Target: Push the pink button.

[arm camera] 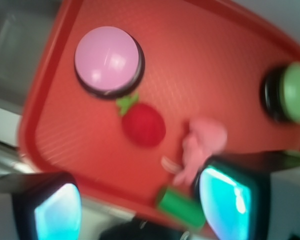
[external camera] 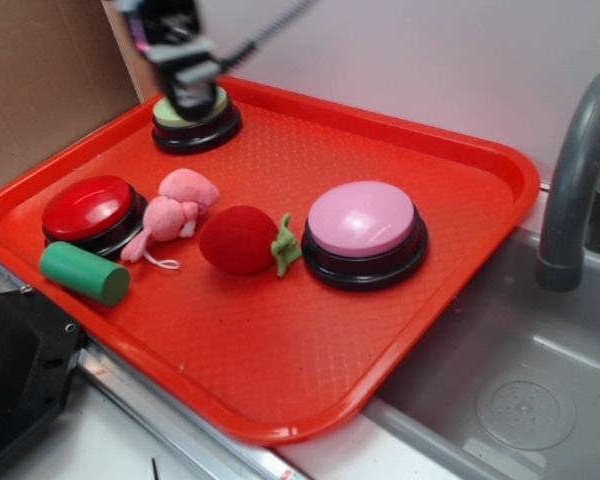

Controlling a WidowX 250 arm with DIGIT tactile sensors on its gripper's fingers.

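The pink button (external camera: 362,220), a large pale pink dome on a black base, sits on the right side of the red tray (external camera: 280,390). The blurred wrist view has this pink button (arm camera: 107,59) at upper left, far from the fingers. My gripper (external camera: 192,92) hangs at the tray's far left corner, in line with a green-topped button (external camera: 196,122) and well away from the pink one. In the wrist view my gripper (arm camera: 140,210) is open, its two cyan pads (arm camera: 225,200) wide apart with nothing between them.
A red-topped button (external camera: 88,210), a green cylinder (external camera: 84,272), a pink plush toy (external camera: 175,208) and a red plush strawberry (external camera: 242,240) lie across the tray's left and middle. A grey sink (external camera: 510,380) and tap (external camera: 580,170) stand to the right.
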